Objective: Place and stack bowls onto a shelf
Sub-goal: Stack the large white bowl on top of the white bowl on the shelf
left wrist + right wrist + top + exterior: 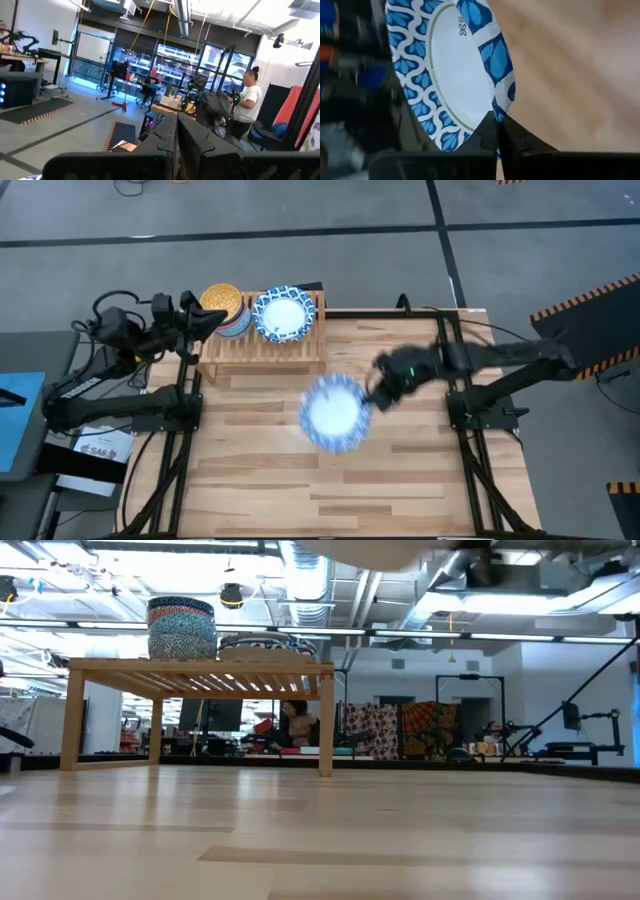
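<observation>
A wide blue-and-white bowl (335,412) with a white centre hangs over the middle of the table in my right gripper (374,396), which is shut on it. It takes up the left-centre part of the right wrist view (455,75) and shows as a blur at the low view's top edge (370,550). The light-wood slatted shelf (262,345) stands at the far left. On its top rest a stack of small bowls, yellow uppermost (222,305), and a blue-and-white bowl (282,315). My left gripper (205,320) is shut, just left of the stack, holding nothing. My right gripper pinches the bowl's rim (501,107) on the side toward the table's right, between its two fingers. The fingers (490,131) come from the table's right. The bowl is lifted clear of the table, about level in the high view.
The butcher-block tabletop (400,480) is bare wood near and to the right of the held bowl. The shelf (200,667) stands on legs with open space beneath. Beyond the table is a workshop with a person (247,102) standing and another seated.
</observation>
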Robot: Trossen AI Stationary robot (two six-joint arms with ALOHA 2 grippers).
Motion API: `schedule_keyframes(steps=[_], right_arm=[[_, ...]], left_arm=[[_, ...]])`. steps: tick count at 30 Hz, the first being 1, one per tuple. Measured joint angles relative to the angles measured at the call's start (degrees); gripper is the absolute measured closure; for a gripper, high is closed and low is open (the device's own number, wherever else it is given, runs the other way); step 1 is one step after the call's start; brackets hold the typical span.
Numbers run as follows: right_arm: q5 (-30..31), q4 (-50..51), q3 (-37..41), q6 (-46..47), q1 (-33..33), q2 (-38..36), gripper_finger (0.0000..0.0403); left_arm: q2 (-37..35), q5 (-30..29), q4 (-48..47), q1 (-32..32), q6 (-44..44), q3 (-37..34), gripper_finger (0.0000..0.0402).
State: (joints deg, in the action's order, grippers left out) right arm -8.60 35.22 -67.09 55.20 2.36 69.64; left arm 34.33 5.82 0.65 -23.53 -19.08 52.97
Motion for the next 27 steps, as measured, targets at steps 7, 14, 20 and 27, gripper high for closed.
schedule_keyframes(steps=[7, 14, 20, 27], right_arm=[[3.1, 0.9, -17.5, -10.3, -16.7, 10.9, 0.0381], [3.0, -0.2, -30.1, -9.8, -29.2, 24.6, 0.0381], [-2.0, -1.5, -38.9, -7.2, -32.5, 34.2, 0.0375], [-10.1, -1.6, -43.4, -5.6, -32.4, 40.4, 0.0361]], left_arm=[[0.8, 0.4, -0.1, 0.0, 0.0, 0.0, 0.0401], [1.4, 0.2, -0.1, 0.0, 0.5, 0.0, 0.0401], [1.4, 0.0, -0.1, 0.0, 0.5, 0.0, 0.0401], [1.4, -0.1, -0.1, 0.0, 0.5, 0.0, 0.0401]])
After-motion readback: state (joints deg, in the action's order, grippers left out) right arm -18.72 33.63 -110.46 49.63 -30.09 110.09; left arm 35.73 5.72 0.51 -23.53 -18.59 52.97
